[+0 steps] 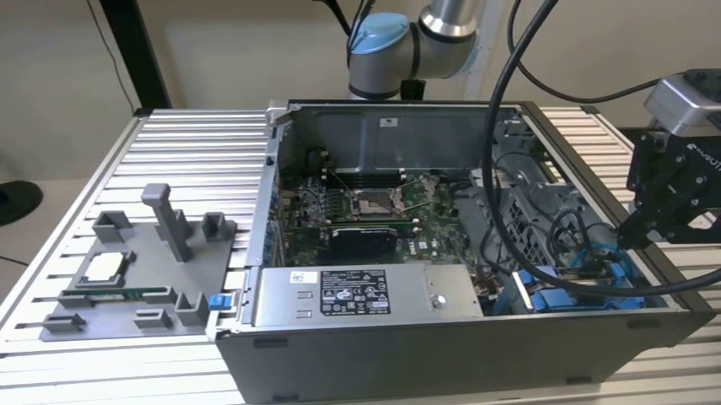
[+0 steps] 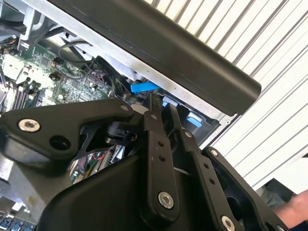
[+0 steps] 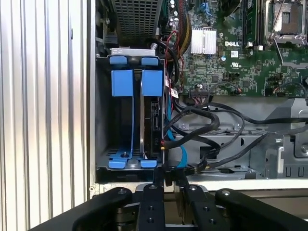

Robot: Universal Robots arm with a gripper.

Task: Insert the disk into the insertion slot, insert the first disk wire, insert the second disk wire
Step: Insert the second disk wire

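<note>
**Exterior view:** the gripper [image 1: 629, 238] hangs beside the slot [image 1: 563, 294] in the case [image 1: 451, 354].

**Second wrist view:** we see its jaws drawn together, slim enough, we judge, for tight quarters.

**First wrist view:** the disk [image 3: 153, 125] stands edge-on, seated in the slot, just beside the cables [image 3: 202, 125] that serve it.

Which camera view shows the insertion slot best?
The first wrist view: it looks straight into the insertion slot, blue rails plain. The exterior view shows it obliquely; the second wrist view, its blue latches.
</note>
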